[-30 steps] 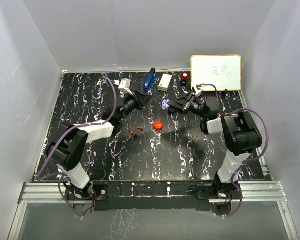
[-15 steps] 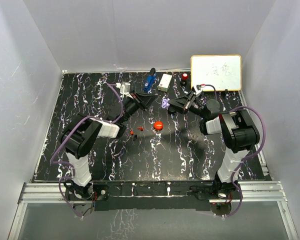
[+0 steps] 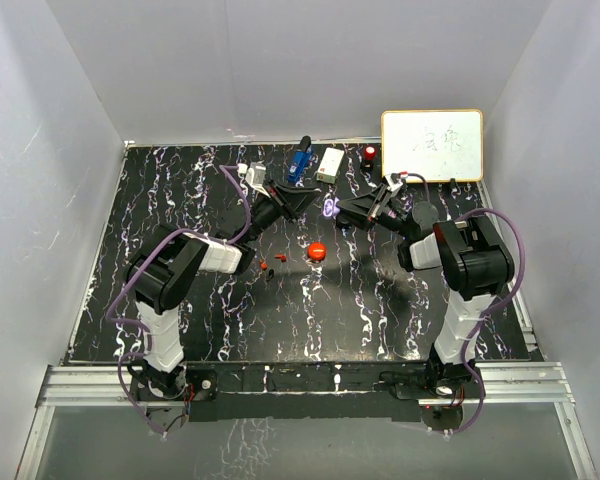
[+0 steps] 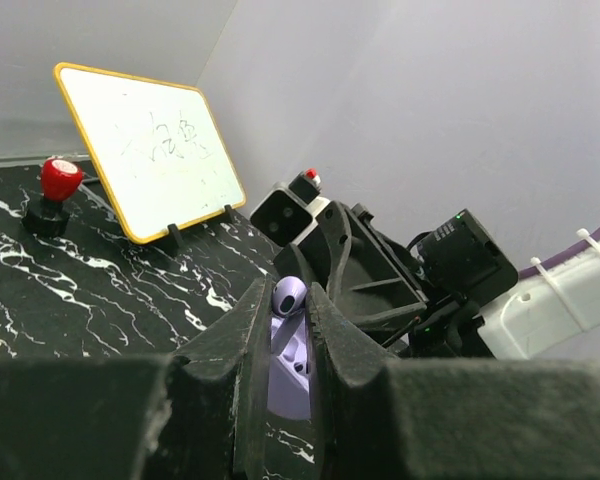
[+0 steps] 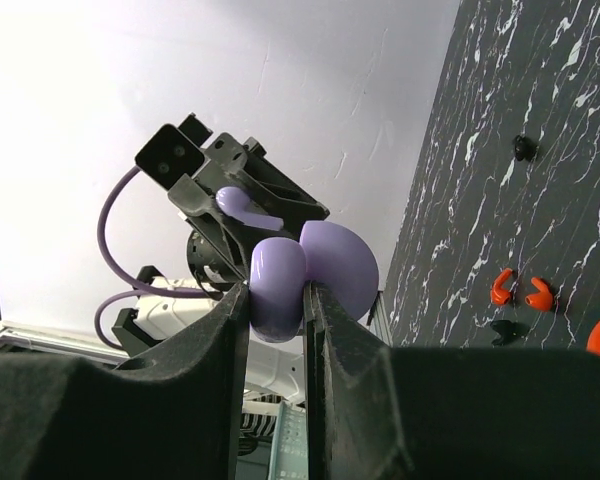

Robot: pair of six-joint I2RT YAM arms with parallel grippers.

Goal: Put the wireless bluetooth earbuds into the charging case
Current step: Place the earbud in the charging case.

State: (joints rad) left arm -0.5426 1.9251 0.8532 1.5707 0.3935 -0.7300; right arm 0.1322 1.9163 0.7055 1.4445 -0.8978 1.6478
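Above the far middle of the table my two grippers meet tip to tip. The left gripper [image 4: 288, 296] [image 3: 307, 204] is shut on a lilac earbud [image 4: 291, 293] [image 5: 236, 203], which it holds stem down just above the open lilac charging case [image 4: 291, 372] [image 3: 330, 208]. The right gripper [image 5: 277, 292] [image 3: 343, 208] is shut on the case body [image 5: 279, 281], with the lid [image 5: 342, 264] hinged open beside it. Small red pieces [image 3: 265, 264] [image 5: 502, 287] and a dark piece [image 5: 506, 327] lie on the black marbled table [image 3: 380, 300].
A round red puck [image 3: 317, 251] lies near the table's middle. Along the back edge stand a blue object [image 3: 300, 160], a white box [image 3: 330, 165], a red-topped knob [image 3: 368, 154] [image 4: 58, 180] and a yellow-framed whiteboard [image 3: 432, 145] [image 4: 150, 150]. White walls enclose the table.
The left arm has swung right, bringing its gripper and the earbud up to the case. The right gripper has stayed nearly in place with the case.
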